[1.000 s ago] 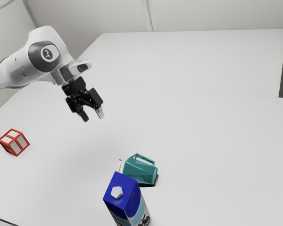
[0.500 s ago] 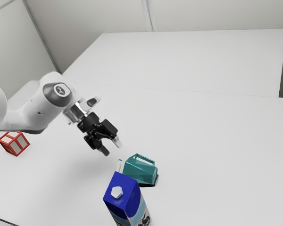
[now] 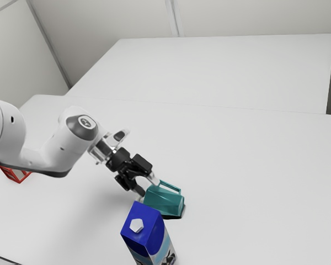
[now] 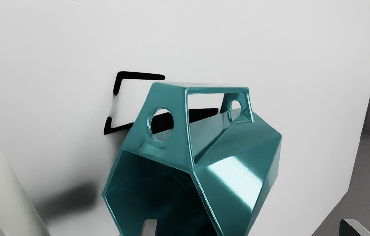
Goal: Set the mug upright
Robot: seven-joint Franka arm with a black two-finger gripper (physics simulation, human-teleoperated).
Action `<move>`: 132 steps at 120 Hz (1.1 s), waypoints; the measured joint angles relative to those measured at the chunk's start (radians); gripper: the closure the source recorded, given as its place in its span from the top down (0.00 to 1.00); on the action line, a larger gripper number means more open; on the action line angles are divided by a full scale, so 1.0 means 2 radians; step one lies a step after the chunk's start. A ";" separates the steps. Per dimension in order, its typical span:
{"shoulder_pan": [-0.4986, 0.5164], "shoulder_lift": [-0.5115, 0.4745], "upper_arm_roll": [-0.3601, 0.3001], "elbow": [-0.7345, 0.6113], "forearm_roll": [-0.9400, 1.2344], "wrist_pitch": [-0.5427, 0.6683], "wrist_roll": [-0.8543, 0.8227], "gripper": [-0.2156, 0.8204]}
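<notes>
In the exterior view, the black gripper [image 3: 147, 185] is held low and aslant at the end of the arm, its two fingers spread and nothing clasped between them. The teal mug [image 3: 164, 200] is seen lying on its side on the white table, its handle [image 3: 171, 185] uppermost, close by the fingertips. The blue-topped carton [image 3: 146, 229] is stood near the mug, on the side nearer the camera, so room for a swing that way may be short. The red-framed cube [image 3: 15, 175] is partly hidden by the arm, well out of the way. In the wrist view, the mug's open mouth is turned to the hand; one finger [image 4: 149, 227] is seen across the mouth, the other [image 4: 352, 227] outside the body, an arrangement probably meant for a wall to be pinched and tipped up. Whether the rim has been entered cannot be told. A white blue-capped tube [image 4: 8, 190] is standing beside the mug and might be knocked
</notes>
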 joint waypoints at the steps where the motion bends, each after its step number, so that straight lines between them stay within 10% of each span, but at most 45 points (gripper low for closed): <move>1: 0.000 0.000 0.000 0.000 -0.002 0.000 0.001 0.79; 82: 0.019 0.002 -0.002 -0.019 -0.066 -0.043 0.077 0.78; 108: 0.018 0.005 -0.001 -0.018 -0.078 -0.057 0.105 0.30; 132: 0.009 -0.002 0.000 -0.011 -0.075 -0.054 0.123 0.12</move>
